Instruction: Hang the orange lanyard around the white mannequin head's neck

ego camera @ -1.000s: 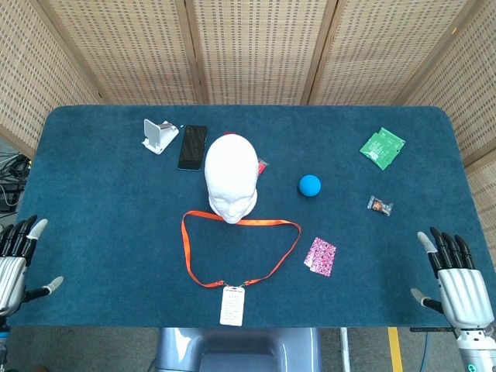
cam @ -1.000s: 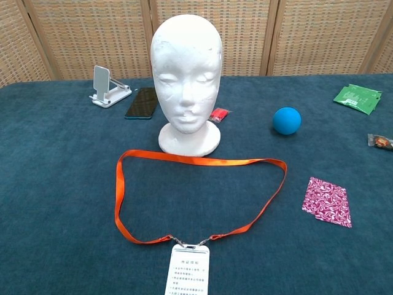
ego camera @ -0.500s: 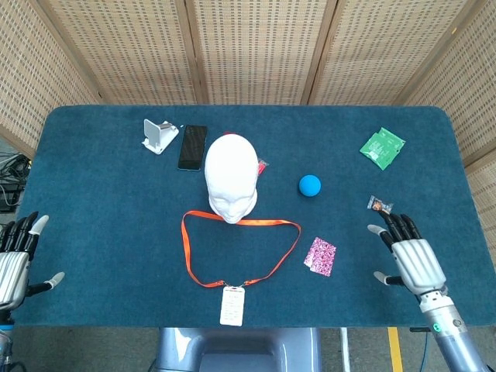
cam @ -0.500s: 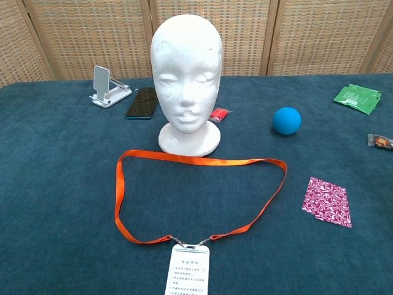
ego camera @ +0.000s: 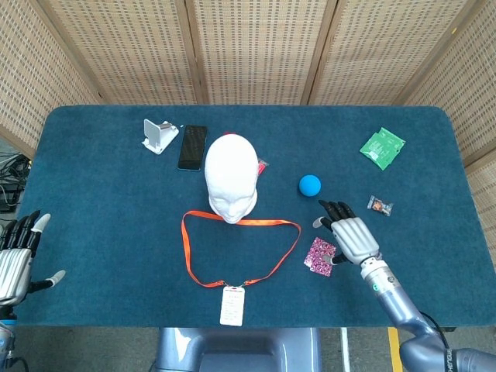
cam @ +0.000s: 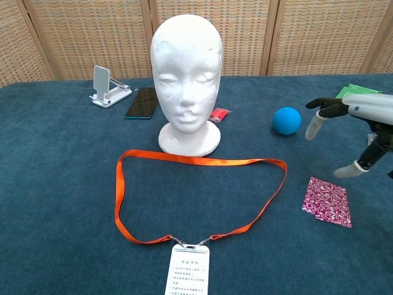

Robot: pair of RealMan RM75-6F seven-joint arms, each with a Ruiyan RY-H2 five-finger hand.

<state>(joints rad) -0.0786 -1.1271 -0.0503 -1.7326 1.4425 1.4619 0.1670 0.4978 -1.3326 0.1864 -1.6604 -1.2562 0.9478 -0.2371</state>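
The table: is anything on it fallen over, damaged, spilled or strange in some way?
Nothing stands out. The white mannequin head stands upright. The orange lanyard lies flat in an open loop in front of it, its card nearest the camera. The right hand is open above the table, holding nothing.

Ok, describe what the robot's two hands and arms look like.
The right hand has a silver metal back, black fingers and pale grey tips, on a slim blue-grey forearm with a small green mark at the wrist. The left hand looks the same; its arm is out of frame.
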